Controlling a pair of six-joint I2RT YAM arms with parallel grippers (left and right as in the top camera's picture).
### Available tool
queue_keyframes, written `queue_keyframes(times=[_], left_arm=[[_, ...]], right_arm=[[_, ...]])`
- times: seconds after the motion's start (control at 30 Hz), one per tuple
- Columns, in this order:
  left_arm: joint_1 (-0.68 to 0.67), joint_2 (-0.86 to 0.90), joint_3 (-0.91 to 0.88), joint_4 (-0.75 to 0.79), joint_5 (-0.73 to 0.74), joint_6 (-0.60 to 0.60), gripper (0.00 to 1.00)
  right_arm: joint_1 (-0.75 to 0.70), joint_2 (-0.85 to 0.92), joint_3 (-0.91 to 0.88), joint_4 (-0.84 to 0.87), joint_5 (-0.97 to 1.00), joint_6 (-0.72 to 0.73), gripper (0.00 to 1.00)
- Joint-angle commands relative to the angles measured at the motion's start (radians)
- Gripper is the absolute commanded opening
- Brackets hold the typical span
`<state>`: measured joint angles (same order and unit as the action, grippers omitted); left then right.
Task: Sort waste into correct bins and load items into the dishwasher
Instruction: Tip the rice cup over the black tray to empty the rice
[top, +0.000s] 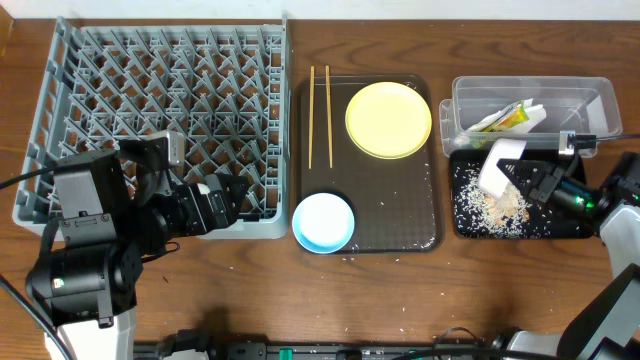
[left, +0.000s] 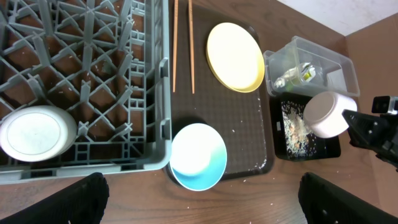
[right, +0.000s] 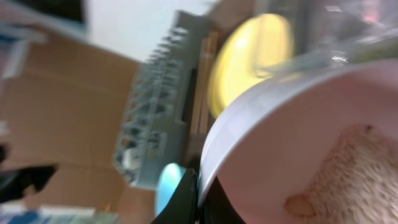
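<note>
My right gripper (top: 528, 181) (right: 200, 194) is shut on the rim of the small white cup (top: 497, 165) (left: 326, 114) and holds it tilted over the black tray (top: 570, 228). Pale food scraps (top: 503, 207) lie in that tray, and some stick inside the cup (right: 348, 174). The clear tub (top: 590, 100) holds the green-and-orange wrapper (top: 503, 119) and white paper (top: 533, 112). My left gripper (top: 225, 195) (left: 199, 202) is open and empty near the grey dish rack's (top: 60, 60) front edge. A white bowl (left: 34, 132) sits in the rack.
The dark brown serving tray (top: 385, 215) holds the yellow plate (top: 388, 119), two chopsticks (top: 319, 115) and the light blue bowl (top: 323, 221), which overhangs its front left corner. Stray rice grains dot the tray and the wooden table.
</note>
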<state>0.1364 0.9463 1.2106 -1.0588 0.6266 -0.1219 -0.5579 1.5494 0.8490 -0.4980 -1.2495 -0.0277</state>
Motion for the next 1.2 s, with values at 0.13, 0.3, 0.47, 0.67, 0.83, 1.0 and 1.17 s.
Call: queue_keyframes(times=[0.13,0.3,0.47,0.67,0.83,1.0,1.17], left_arm=[[0.002,0.000,0.017,-0.003,0.013,0.017,0.98],[0.002,0.000,0.017,-0.003,0.013,0.017,0.98],[0.002,0.000,0.017,-0.003,0.013,0.017,0.98],[0.002,0.000,0.017,-0.003,0.013,0.017,0.98],[0.002,0.000,0.017,-0.003,0.013,0.017,0.98],[0.002,0.000,0.017,-0.003,0.013,0.017,0.98],[0.002,0.000,0.017,-0.003,0.013,0.017,0.98]], right_arm=[[-0.004,0.001,0.000,0.026,-0.006,0.057,0.01],[-0.004,0.001,0.000,0.023,-0.135,-0.003,0.01],[0.001,0.001,0.002,0.014,-0.307,-0.007,0.01],[0.002,0.001,0.002,0.014,-0.175,0.060,0.01],[0.003,0.001,0.002,0.011,-0.154,0.079,0.01],[0.003,0.001,0.002,-0.013,-0.163,0.043,0.01],[0.008,0.001,0.002,-0.018,0.051,0.133,0.01]])
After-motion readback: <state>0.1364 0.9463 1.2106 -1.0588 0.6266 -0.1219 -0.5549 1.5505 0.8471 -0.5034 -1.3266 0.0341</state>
